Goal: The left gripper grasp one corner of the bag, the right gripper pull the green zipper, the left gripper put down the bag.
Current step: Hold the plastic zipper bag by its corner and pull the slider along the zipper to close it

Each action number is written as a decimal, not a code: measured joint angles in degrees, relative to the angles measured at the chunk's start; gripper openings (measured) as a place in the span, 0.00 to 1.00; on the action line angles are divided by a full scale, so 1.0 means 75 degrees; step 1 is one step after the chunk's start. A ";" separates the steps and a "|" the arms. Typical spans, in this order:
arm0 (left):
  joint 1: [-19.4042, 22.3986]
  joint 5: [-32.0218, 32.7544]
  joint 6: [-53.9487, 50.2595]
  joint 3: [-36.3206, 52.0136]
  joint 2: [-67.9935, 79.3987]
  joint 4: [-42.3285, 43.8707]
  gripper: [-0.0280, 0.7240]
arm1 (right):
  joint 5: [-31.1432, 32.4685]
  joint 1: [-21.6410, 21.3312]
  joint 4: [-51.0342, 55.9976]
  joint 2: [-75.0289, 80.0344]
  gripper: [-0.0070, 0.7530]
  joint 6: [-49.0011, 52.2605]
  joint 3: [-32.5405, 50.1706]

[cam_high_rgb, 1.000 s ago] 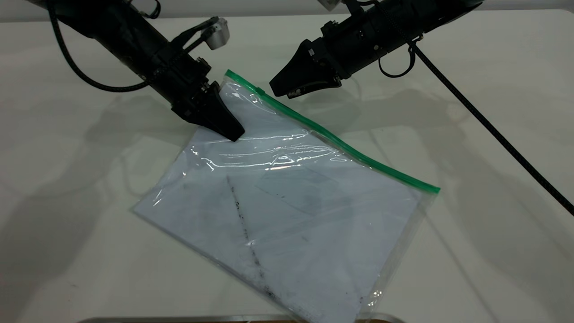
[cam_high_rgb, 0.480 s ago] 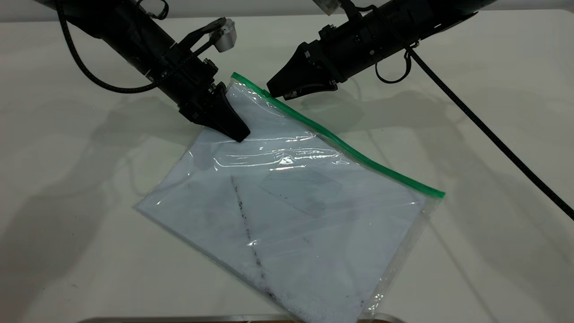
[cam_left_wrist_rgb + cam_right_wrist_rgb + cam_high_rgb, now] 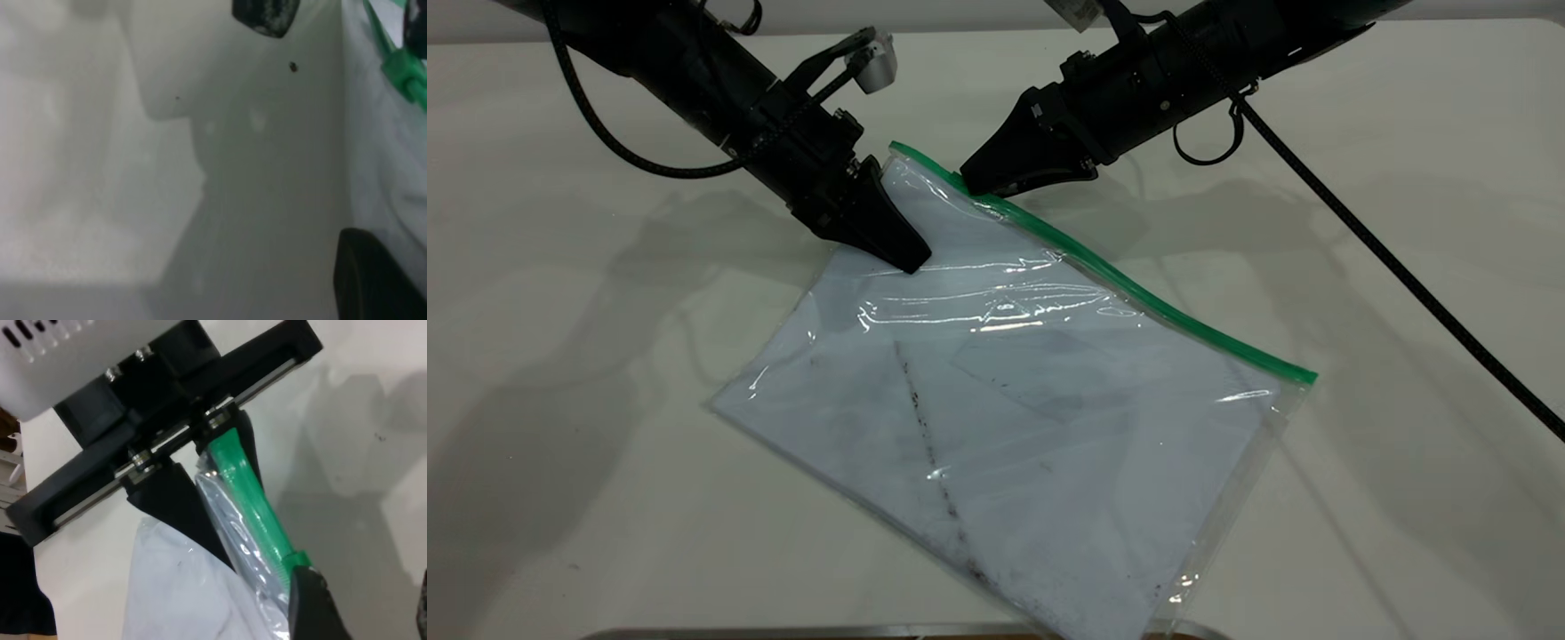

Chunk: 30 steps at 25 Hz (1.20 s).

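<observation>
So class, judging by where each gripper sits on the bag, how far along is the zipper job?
Done: the left gripper is shut on one corner of the bag, holding it close to the table. In hand: the right gripper sits at the green zipper, close to the slider tab. Left: pulling the zipper along, then letting go of the bag.

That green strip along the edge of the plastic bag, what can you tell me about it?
The green zipper is a thin bright green plastic strip running the whole length of the bag's far long edge, slightly wavy. The bag is clear plastic with white paper inside and lies on the white table. At the strip's upper end, the right gripper has its black tips right at it, where a small green slider tab sits. The left gripper holds the bag's corner beside that end.
</observation>
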 joint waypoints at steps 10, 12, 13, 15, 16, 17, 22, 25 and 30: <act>0.0000 -0.0137 0.0029 0.0000 -0.0074 -0.0061 0.12 | 0.0953 0.0000 0.0255 0.0000 0.57 0.0013 -0.0135; 0.0000 -0.0163 0.0029 0.0000 -0.0074 -0.0061 0.12 | 0.0984 0.0000 0.0290 0.0000 0.57 0.0013 -0.0326; 0.0000 -0.0166 0.0029 0.0000 -0.0074 -0.0061 0.12 | 0.0984 0.0000 0.0296 0.0000 0.57 0.0013 -0.0421; 0.0000 -0.0172 0.0029 0.0000 -0.0074 -0.0061 0.12 | 0.0984 0.0000 0.0308 0.0000 0.57 0.0013 -0.0533; 0.0000 -0.0180 0.0029 0.0000 -0.0074 -0.0062 0.12 | 0.0984 0.0000 0.0308 0.0000 0.57 0.0013 -0.0550; 0.0000 -0.0180 0.0029 0.0000 -0.0074 -0.0069 0.12 | 0.0984 0.0000 0.0288 0.0000 0.57 0.0025 -0.0550; 0.0000 -0.0183 0.0029 0.0000 -0.0074 -0.0069 0.12 | 0.0976 0.0000 -0.0056 0.0005 0.57 0.0155 -0.0552; 0.0000 -0.0183 0.0029 0.0000 -0.0074 -0.0069 0.12 | 0.0951 0.0000 -0.0101 0.0039 0.57 0.0182 -0.0552; 0.0000 -0.0183 0.0029 0.0000 -0.0074 -0.0069 0.12 | 0.0951 0.0081 -0.0117 0.0054 0.57 0.0321 -0.0552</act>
